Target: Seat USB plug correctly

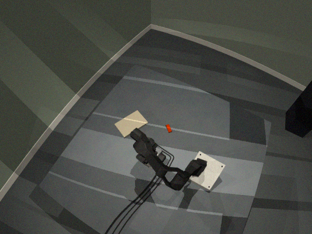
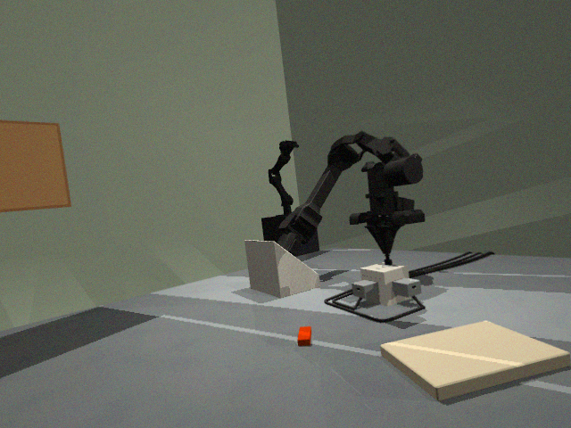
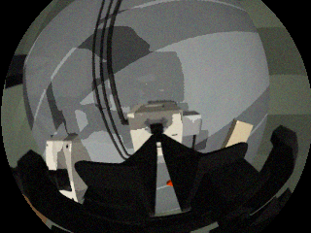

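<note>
USB plug (image 2: 387,260), small and dark, sits at the top of the pale power cube (image 2: 387,286) (image 3: 141,138), pinched between the fingertips of the gripper (image 2: 387,256) (image 3: 158,138). From where I stand it is little more than a black nub, and I can't tell how deep it goes into the socket or which way round it is. The gripper points straight down, its dark fingers tapering to a narrow tip and closed on that plug.

The cube looks matt and off-white, a squarish block with flat faces. Grey boxy plugs (image 2: 365,289) (image 2: 407,287) stick out from its sides, each with a small dark slot in its end, and black cables bend round near its foot, round in section and smooth. The arm (image 2: 322,186) (image 1: 153,156) is dull black and angular, rising from behind a pale wedge-shaped block (image 2: 263,269) (image 1: 211,171) with dark round dots on its face. Nearer me, a cream slab (image 2: 475,357) (image 1: 130,123) (image 3: 240,133) lies flat, plain and square-edged, and a little glossy-looking orange-red block (image 2: 304,336) (image 1: 168,128) (image 3: 170,183) lies apart from it. I can't read any brand or lettering on any of it.
</note>
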Available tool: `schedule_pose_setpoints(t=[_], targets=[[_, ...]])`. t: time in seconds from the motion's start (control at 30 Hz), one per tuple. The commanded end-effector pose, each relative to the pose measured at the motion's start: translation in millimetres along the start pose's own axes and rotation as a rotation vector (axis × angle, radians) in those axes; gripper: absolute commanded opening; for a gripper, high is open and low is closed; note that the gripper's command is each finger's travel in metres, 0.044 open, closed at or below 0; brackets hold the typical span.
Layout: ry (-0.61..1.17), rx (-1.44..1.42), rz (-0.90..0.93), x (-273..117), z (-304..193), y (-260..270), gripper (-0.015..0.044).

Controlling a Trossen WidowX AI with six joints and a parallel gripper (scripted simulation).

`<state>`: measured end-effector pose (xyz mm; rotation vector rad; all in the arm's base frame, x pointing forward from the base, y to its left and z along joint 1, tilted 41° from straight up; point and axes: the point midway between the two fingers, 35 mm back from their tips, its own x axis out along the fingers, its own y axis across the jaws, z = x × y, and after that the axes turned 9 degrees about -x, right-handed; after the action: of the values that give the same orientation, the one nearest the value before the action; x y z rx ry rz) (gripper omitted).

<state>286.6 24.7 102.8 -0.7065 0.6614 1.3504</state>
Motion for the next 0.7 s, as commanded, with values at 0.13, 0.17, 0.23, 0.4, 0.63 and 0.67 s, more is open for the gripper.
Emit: schedule_pose_setpoints(t=[0.13, 0.17, 0.23, 0.4, 0.63, 0.67], targets=[[0.000, 0.004, 0.000, 1.6, -0.1, -0.2, 0.0000], [0.000, 0.004, 0.000, 1.7, -0.1, -0.2, 0.0000], [0.000, 0.004, 0.000, 2.0, -0.1, -0.2, 0.0000], [0.000, 0.004, 0.000, 2.6, -0.1, -0.2, 0.0000], [0.000, 0.004, 0.000, 3.4, -0.1, -0.3, 0.0000], [0.000, 0.004, 0.000, 3.4, -0.1, -0.3, 0.0000]])
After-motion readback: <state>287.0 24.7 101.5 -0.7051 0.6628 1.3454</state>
